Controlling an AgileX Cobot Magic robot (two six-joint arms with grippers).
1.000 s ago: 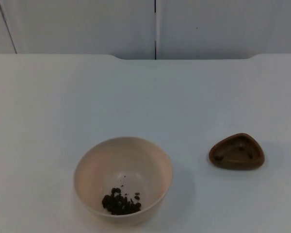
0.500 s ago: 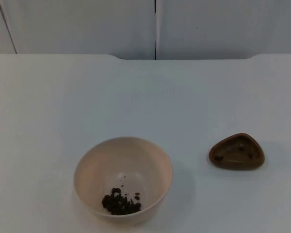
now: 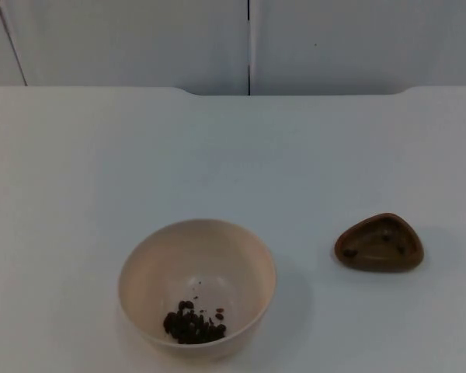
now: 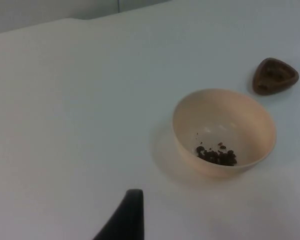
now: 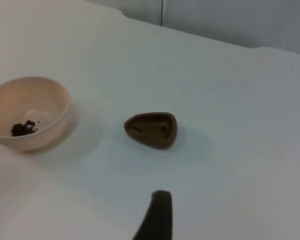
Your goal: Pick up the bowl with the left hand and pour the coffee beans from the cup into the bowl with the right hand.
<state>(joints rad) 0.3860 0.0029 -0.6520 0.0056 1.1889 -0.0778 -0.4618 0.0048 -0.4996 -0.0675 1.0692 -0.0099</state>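
Note:
A cream bowl [image 3: 217, 256] stands on the white table near the front, left of centre, with a small heap of coffee beans [image 3: 193, 325] in its bottom. To its right rests a low brown triangular cup [image 3: 378, 263], upright, with only a few dark specks inside. In the left wrist view my left gripper [image 4: 132, 212] is held back from the bowl [image 4: 240, 115] and touches nothing. In the right wrist view my right gripper [image 5: 160, 212] hangs short of the cup [image 5: 151, 135], also touching nothing. The left arm waits; the right arm is moving.
The white table [image 3: 233, 155] ends at the grey partition wall [image 3: 140, 39] behind. A gap of about a hand's width separates bowl and cup.

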